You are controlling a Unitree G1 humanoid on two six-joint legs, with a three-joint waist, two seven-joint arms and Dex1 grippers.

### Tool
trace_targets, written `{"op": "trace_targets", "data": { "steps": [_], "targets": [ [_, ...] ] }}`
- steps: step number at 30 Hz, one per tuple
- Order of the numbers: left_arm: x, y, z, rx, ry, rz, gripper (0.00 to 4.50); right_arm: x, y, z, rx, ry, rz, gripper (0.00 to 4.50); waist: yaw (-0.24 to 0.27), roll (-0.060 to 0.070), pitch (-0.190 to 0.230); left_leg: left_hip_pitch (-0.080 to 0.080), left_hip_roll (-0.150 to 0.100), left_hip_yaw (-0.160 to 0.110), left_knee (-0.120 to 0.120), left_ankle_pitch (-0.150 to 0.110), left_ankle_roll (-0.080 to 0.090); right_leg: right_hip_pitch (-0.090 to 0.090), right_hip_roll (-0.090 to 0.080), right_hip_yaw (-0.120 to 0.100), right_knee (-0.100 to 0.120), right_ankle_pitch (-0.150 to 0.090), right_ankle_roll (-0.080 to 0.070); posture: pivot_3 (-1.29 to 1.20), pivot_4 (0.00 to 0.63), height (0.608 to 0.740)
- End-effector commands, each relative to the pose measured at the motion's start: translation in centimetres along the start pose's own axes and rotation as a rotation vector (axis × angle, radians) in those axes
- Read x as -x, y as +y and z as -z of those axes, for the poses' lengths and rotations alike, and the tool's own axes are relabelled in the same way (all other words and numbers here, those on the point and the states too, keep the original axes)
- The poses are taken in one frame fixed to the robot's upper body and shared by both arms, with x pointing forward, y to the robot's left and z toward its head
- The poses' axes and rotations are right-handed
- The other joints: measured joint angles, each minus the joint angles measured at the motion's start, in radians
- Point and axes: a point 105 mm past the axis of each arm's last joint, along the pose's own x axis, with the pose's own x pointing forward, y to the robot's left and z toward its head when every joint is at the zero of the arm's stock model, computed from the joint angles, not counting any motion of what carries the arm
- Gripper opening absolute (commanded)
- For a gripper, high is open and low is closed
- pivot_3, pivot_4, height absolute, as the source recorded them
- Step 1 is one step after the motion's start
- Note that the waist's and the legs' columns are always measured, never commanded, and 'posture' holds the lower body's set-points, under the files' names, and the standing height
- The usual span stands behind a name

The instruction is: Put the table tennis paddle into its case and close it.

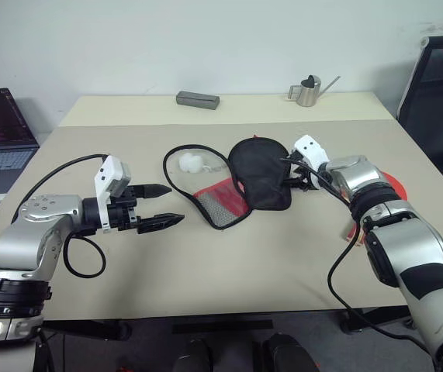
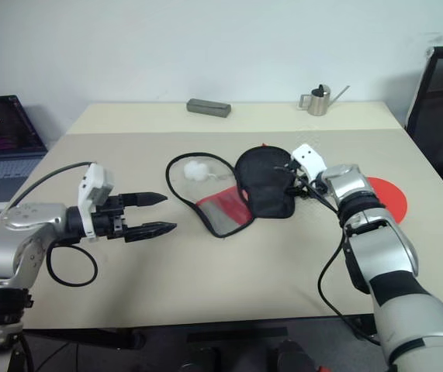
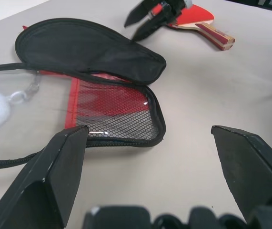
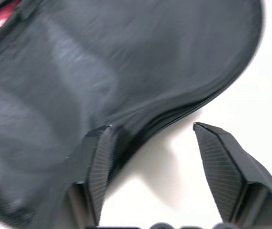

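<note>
Paddle [image 3: 200, 16] lies flat on the table [image 1: 283, 263], off to the robot's right, behind the right arm and not in the case [image 1: 261, 172] yet. The case lies in the middle of the table, unzipped. Its black half is folded over, and the red half with the mesh pocket [image 1: 219, 203] is spread out beside it, so the inside is ready for the paddle. The right gripper [image 4: 152, 129] is at the edge of the black half. Its fingers are apart and hold nothing; one finger seems to touch the cloth. The left gripper [image 1: 165, 205] waits wide open and empty, near the mesh side, maybe to hold the case steady.
</note>
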Motion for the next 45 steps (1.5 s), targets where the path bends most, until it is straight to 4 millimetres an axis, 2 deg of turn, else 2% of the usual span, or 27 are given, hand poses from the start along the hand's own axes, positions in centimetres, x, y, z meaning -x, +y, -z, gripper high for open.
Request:
{"op": "trace_targets", "data": {
  "steps": [1, 4, 7, 13, 17, 19, 23, 24, 27, 30, 33, 36, 39, 41, 45],
  "targets": [
    [-0.1, 0.2, -1.2, -0.046, -0.028, -0.002, 4.50, 0.8, -1.2, -2.5, 0.087, -0.088, 0.059, 2.87, 0.000, 0.000, 0.000, 0.000, 0.000, 0.000, 0.000, 0.000, 0.000, 0.000, 0.000, 0.000, 0.000, 0.000, 0.000, 0.00, 0.150, 0.740],
    [-0.3, 0.4, -1.4, -0.046, -0.039, -0.001, 4.50, 0.9, -1.3, -2.5, 0.080, -0.111, 0.064, 2.87, 0.000, 0.000, 0.000, 0.000, 0.000, 0.000, 0.000, 0.000, 0.000, 0.000, 0.000, 0.000, 0.000, 0.000, 0.000, 0.00, 0.150, 0.740],
    [-0.5, 0.4, -1.4, -0.045, -0.046, 0.002, 4.50, 0.9, -0.8, -2.5, -0.003, -0.137, 0.004, 2.87, 0.000, 0.000, 0.000, 0.000, 0.000, 0.000, 0.000, 0.000, 0.000, 0.000, 0.000, 0.000, 0.000, 0.000, 0.000, 0.00, 0.150, 0.740],
    [-1.0, 0.5, -1.4, -0.045, -0.052, 0.012, 4.50, 0.7, 0.5, -0.2, -0.047, -0.119, -0.066, 2.87, 0.001, 0.000, 0.000, 0.000, 0.000, 0.000, 0.000, 0.000, 0.000, 0.000, 0.000, 0.000, 0.001, 0.000, -0.001, 0.00, 0.150, 0.740],
    [-1.3, 0.3, -1.5, -0.046, -0.062, 0.026, 4.50, 1.2, 0.6, 0.6, -0.119, -0.135, -0.062, 2.87, 0.001, 0.000, 0.000, 0.000, 0.000, 0.000, 0.000, 0.000, 0.000, 0.000, 0.000, 0.000, 0.001, 0.000, -0.001, 0.00, 0.150, 0.740],
    [-1.5, 0.0, -1.6, -0.045, -0.068, 0.043, 4.50, 2.3, 0.4, 0.7, -0.163, -0.162, -0.057, 2.87, 0.002, 0.000, 0.000, 0.000, 0.000, 0.000, 0.000, 0.000, 0.000, 0.000, 0.000, 0.000, 0.001, 0.000, -0.001, 0.00, 0.150, 0.740],
    [-2.1, -0.5, -1.9, -0.051, -0.081, 0.086, 4.50, 5.7, 0.1, 0.7, -0.267, -0.213, -0.021, 2.87, 0.009, 0.000, 0.000, -0.001, 0.000, -0.001, 0.000, 0.000, 0.000, 0.000, 0.000, 0.000, 0.001, 0.000, 0.000, 0.00, 0.150, 0.740],
    [-2.4, -0.5, -2.0, -0.057, -0.084, 0.097, 4.50, 6.8, -0.1, 1.0, -0.293, -0.221, 0.014, 2.87, 0.010, 0.000, 0.000, -0.001, 0.000, -0.001, 0.000, 0.000, 0.000, 0.000, 0.000, 0.000, 0.001, 0.000, 0.000, 0.00, 0.150, 0.740],
    [-3.1, -0.7, -2.6, -0.082, -0.098, 0.127, 4.50, 9.3, -0.4, 1.9, -0.360, -0.223, 0.118, 3.42, 0.012, 0.000, 0.000, -0.001, 0.000, -0.001, 0.001, 0.000, 0.000, 0.000, 0.000, -0.001, 0.001, 0.000, 0.000, 0.00, 0.150, 0.740],
    [-4.2, -1.3, -3.0, -0.144, -0.091, 0.171, 4.50, 11.5, -0.5, 3.4, -0.399, -0.194, 0.306, 4.42, 0.015, 0.000, 0.000, -0.001, 0.000, -0.002, 0.001, 0.000, 0.000, 0.000, 0.000, -0.001, 0.001, -0.001, 0.002, 0.00, 0.150, 0.740],
    [-5.0, -2.0, -3.5, -0.174, -0.097, 0.230, 4.50, 13.2, -0.2, 5.1, -0.486, -0.159, 0.476, 4.47, 0.011, 0.000, 0.000, 0.000, 0.000, -0.001, 0.001, 0.000, 0.000, 0.000, 0.000, 0.000, 0.001, -0.001, 0.002, 0.00, 0.150, 0.740],
    [-5.7, -2.2, -3.8, -0.195, -0.094, 0.272, 4.50, 14.1, 1.2, 6.3, -0.542, -0.130, 0.576, 4.47, 0.010, 0.000, 0.000, 0.000, 0.000, 0.000, 0.001, 0.000, 0.000, 0.000, 0.000, 0.001, 0.002, -0.002, 0.004, 0.00, 0.150, 0.740],
    [-6.5, -2.1, -3.9, -0.204, -0.090, 0.308, 4.50, 13.8, 3.3, 6.9, -0.627, -0.107, 0.602, 4.47, 0.010, 0.000, 0.000, 0.000, 0.000, -0.001, 0.001, 0.000, 0.000, 0.000, 0.001, 0.001, 0.002, -0.002, 0.004, 0.00, 0.150, 0.740],
    [-6.9, -2.1, -4.0, -0.212, -0.086, 0.333, 4.50, 13.4, 4.0, 7.8, -0.689, -0.082, 0.644, 4.47, 0.010, 0.000, 0.000, 0.000, 0.000, -0.001, 0.001, 0.000, 0.000, 0.000, 0.001, 0.001, 0.002, -0.002, 0.004, 0.00, 0.150, 0.740],
    [-7.4, -2.0, -4.2, -0.228, -0.076, 0.361, 4.50, 13.0, 3.3, 9.5, -0.739, -0.047, 0.749, 4.47, 0.010, 0.000, 0.000, 0.000, 0.000, 0.000, 0.001, 0.000, 0.000, 0.000, 0.001, 0.001, 0.002, -0.002, 0.004, 0.00, 0.150, 0.740]
  ]
}}
